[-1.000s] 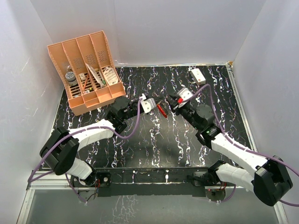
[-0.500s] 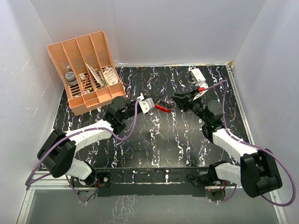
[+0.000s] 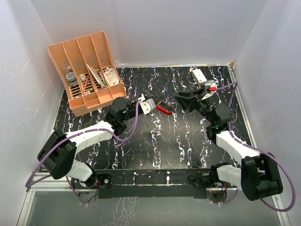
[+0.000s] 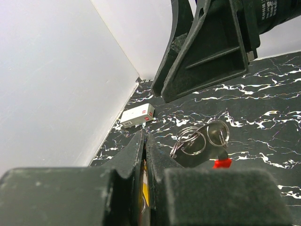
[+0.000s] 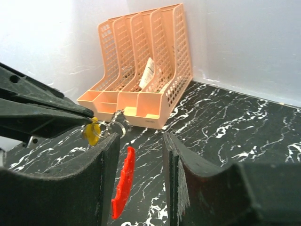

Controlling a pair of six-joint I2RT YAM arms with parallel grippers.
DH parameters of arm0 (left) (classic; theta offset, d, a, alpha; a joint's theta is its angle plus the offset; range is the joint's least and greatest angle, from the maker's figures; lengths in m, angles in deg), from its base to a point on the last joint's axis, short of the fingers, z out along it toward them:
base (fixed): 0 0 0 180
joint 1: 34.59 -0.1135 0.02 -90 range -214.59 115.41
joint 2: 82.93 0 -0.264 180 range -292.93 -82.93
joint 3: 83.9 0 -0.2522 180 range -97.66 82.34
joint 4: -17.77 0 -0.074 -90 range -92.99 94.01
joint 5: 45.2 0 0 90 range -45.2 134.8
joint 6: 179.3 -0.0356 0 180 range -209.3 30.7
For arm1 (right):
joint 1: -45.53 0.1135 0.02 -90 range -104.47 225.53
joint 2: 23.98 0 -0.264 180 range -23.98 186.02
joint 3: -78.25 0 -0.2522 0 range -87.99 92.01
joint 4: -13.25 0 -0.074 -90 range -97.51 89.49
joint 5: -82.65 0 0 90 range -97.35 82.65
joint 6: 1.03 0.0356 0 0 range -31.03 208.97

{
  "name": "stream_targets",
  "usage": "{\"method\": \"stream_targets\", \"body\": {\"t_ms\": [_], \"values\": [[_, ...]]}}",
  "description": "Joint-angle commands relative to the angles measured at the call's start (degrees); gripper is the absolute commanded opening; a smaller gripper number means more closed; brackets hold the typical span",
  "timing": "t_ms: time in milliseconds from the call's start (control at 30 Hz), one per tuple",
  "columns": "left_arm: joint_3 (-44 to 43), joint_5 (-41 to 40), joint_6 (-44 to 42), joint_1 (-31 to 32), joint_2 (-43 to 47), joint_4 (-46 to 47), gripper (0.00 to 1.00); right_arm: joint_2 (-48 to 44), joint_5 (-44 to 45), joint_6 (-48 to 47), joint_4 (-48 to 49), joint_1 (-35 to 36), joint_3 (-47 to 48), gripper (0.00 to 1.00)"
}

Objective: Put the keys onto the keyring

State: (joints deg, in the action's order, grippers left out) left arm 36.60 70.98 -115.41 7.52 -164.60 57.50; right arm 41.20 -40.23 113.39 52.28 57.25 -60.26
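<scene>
The left gripper (image 3: 159,102) pinches the keys (image 5: 91,132) tight by the yellow head, red keyring (image 5: 123,182) hanging below, high above the middle of the tabletop. The right gripper (image 5: 140,150) sits half open, holding nothing

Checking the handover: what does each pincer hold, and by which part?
The left pincer is shut on the small yellow piece; silvery rings hang from it, the red curved band below. The right pincer stands open, holding nothing.

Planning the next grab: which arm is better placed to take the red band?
Right. The right fingers stand open, facing the thin red curved band; the left fingers are shut on the small yellow piece, so that arm is busy.
</scene>
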Motion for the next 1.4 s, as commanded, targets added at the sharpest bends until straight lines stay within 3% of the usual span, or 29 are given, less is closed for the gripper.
{"method": "stream_targets", "body": {"t_ms": [0, 300, 633, 1033, 1367], "values": [[-0.1, 1.8, 0.0, -0.4, 2.9, 2.3, 0.00, 1.3, -4.5, 3.0, 6.7, -0.2, 0.5, 0.40], [-0.7, 2.2, 0.4, -0.4, 2.7, 2.3, 0.00, 10.5, -9.7, 7.0, 16.5, -0.3, 2.9, 0.38], [-1.2, 2.6, 0.6, -0.4, 1.8, 2.9, 0.00, 13.4, -12.6, 11.0, 20.4, -0.1, 4.0, 0.37], [-1.9, 3.1, 1.5, -0.4, 0.4, 3.8, 0.00, 19.9, -11.8, 19.0, 32.0, 1.8, 4.0, 0.34], [-2.1, 3.0, 1.4, -0.4, -0.1, 4.3, 0.00, 20.5, -8.2, 17.9, 31.1, 4.4, 4.3, 0.32]]}}
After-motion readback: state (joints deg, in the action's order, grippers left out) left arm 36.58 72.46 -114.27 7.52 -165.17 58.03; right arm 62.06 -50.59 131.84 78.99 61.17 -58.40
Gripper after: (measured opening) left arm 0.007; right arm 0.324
